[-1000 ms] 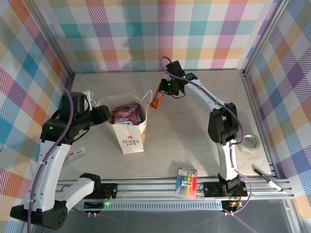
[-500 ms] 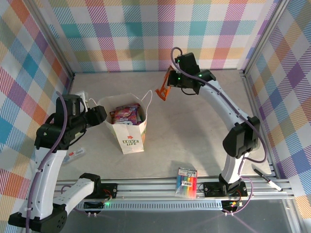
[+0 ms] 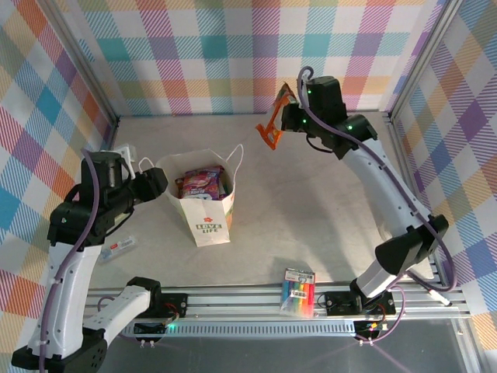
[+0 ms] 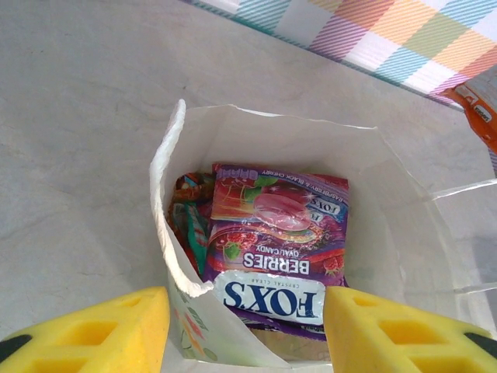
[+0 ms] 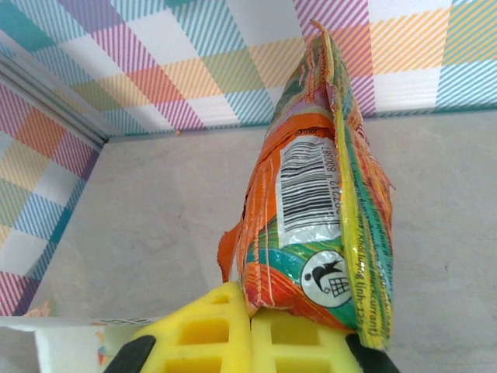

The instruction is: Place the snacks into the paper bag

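Observation:
The white paper bag (image 3: 208, 220) stands upright at centre left, its mouth gaping. Inside it lies a purple berry packet (image 4: 272, 256) on top of other snacks (image 4: 190, 225). My left gripper (image 3: 158, 184) is at the bag's left rim, open. Seen from the left wrist, its yellow fingers (image 4: 85, 334) straddle the bag's near wall (image 4: 233, 342). My right gripper (image 3: 289, 116) hangs high near the back wall, right of the bag, shut on an orange foil packet (image 3: 271, 130). That packet (image 5: 311, 194) stands up from the closed pads (image 5: 210, 334).
A rainbow marker pack (image 3: 298, 291) lies by the front rail. A tape roll (image 3: 400, 229) sits at the right wall. A small red-and-white item (image 3: 118, 247) lies left of the bag. Plaid walls close in the back and both sides.
My right arm has lifted the orange packet from beside the bag's handle, up and towards the back right. The left gripper has stayed at the bag's rim.

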